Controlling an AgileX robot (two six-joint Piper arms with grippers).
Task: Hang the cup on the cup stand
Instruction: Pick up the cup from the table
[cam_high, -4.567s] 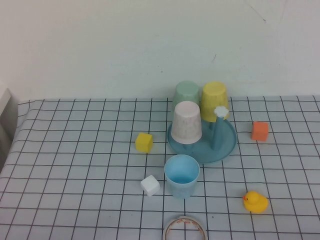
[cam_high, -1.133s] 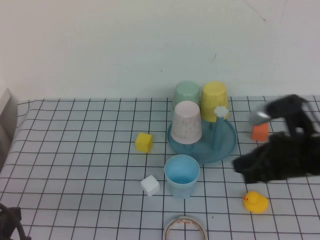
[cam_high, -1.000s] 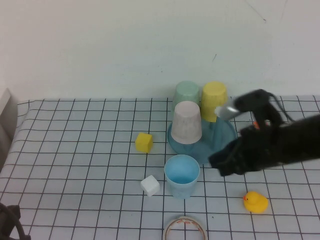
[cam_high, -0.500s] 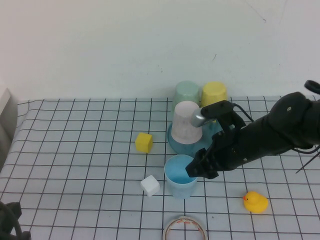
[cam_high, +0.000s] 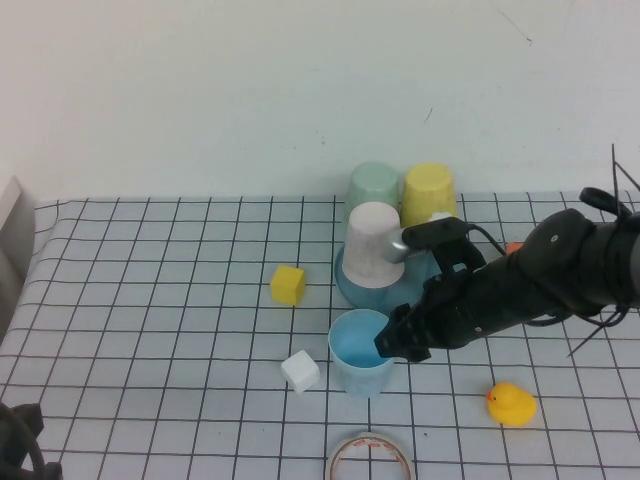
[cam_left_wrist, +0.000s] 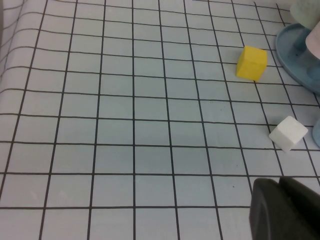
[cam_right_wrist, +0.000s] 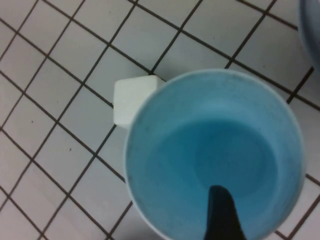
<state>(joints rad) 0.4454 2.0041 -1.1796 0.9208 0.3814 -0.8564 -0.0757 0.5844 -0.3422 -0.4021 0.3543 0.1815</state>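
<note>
Lowered since half a second ago, the open right gripper (cam_high: 392, 348) straddles the light blue plastic cup's (cam_high: 362, 352) rim; three inverted cups occupy the teal cup stand (cam_high: 452, 291); the closed left gripper (cam_left_wrist: 283, 209) idles.

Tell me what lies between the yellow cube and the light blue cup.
In the high view, only bare checkered cloth separates the yellow cube from the light blue cup. The white cube sits nearer the camera, off that line; the open right pincer is at the cup's right rim.

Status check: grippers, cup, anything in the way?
Right gripper open, one finger inside upright cup. Left gripper shut, held well above the table. White cube beside cup.
</note>
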